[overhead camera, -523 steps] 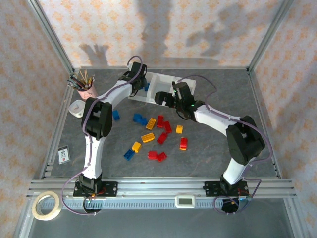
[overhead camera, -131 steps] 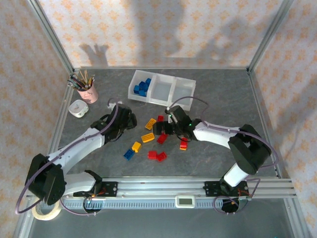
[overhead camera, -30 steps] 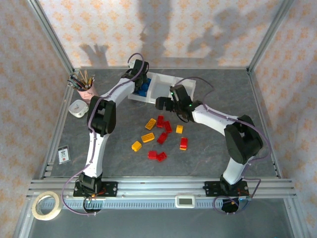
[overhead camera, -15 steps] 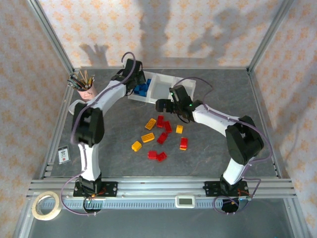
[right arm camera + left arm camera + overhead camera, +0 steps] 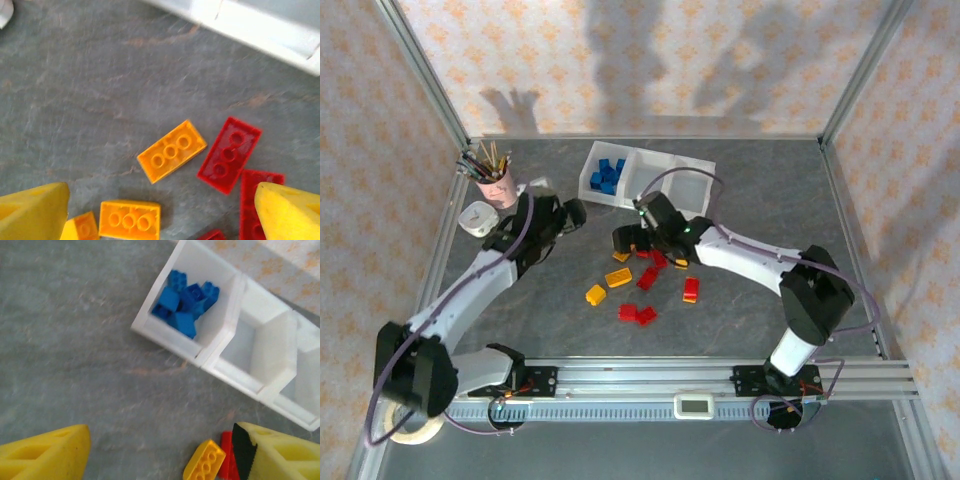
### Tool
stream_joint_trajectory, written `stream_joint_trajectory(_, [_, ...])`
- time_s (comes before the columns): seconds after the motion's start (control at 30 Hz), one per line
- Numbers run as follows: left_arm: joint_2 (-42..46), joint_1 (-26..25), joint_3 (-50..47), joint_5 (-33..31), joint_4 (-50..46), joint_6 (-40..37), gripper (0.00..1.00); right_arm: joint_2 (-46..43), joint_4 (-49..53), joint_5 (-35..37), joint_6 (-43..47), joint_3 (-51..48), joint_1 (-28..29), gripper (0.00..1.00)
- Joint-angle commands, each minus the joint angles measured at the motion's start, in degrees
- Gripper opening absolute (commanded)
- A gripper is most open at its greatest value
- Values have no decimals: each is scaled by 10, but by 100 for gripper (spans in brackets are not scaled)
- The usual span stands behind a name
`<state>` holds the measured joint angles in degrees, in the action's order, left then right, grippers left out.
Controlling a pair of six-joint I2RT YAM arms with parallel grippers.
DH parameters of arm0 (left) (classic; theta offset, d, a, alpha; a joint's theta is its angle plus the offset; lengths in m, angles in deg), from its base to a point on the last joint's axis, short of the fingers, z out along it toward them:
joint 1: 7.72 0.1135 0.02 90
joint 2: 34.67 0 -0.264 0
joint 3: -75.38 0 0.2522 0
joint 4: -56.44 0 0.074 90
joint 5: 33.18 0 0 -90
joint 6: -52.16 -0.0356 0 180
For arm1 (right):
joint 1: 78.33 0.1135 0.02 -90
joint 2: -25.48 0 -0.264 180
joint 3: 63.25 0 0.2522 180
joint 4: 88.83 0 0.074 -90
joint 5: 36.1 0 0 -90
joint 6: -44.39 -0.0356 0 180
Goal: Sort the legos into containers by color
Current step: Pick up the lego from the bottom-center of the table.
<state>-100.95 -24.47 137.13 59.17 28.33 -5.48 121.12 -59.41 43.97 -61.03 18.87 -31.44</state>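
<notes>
My left gripper (image 5: 160, 460) hangs empty, jaws apart, beside the low translucent white 3-bin plastic tray (image 5: 172, 340) with the small glossy blue bricks (image 5: 186, 302) sorted in 1 end bin, while my right gripper (image 5: 162, 210), spread wide, hovers over loose yellow-orange bricks (image 5: 171, 150) and red bricks (image 5: 229, 154), likely to straddle 1.

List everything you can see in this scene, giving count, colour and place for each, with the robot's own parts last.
tray: one, translucent white, three joined compartments, far middle of the grey table
blue legos: small pile, count unclear, tray's left compartment
red legos: about six, loose on the table in front of the tray
yellow-orange legos: at least three, loose among the red ones
cup of pencils: one, pink, far left
small white object: one, just nearer than the cup
tape roll: one, pale, near-left corner
left gripper: one, yellow fingers, open, empty
right gripper: one, yellow fingers, open, over the loose legos
</notes>
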Motion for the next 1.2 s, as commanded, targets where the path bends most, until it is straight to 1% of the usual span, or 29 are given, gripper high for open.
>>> stream_joint_trajectory(0.0, [74, 2, -41, -14, -40, 28, 80, 11, 37, 32, -42, 8, 43, 92])
stream_joint_trajectory(0.07, [114, 1, -61, -27, -65, 31, 84, 9, 28, 41, -84, 3, 69, 91])
stream_joint_trajectory(0.17, [170, 1, -86, -41, -97, 33, 89, 28, 30, 48, -145, 2, 101, 89])
stream_joint_trajectory(0.33, [228, 1, -101, -55, -154, 41, 98, 65, 19, 78, -222, 8, 155, 84])
stream_joint_trajectory(0.43, [256, 2, -106, -61, -168, 59, 99, 88, 13, 88, -254, 11, 172, 80])
stream_joint_trajectory(0.6, [280, 1, -115, -59, -171, 94, 99, 127, 2, 92, -269, 34, 189, 77])
stream_joint_trajectory(0.8, [295, 2, -125, -59, -176, 118, 99, 163, -12, 83, -265, 54, 192, 72])
stream_joint_trajectory(0.93, [298, 1, -123, -68, -183, 125, 99, 190, -8, 88, -261, 85, 192, 70])
stream_joint_trajectory(1.1, [308, 2, -117, -88, -200, 133, 99, 234, 10, 86, -244, 140, 194, 72])
stream_joint_trajectory(1.17, [311, 2, -111, -95, -211, 137, 99, 252, 31, 98, -242, 164, 195, 72])
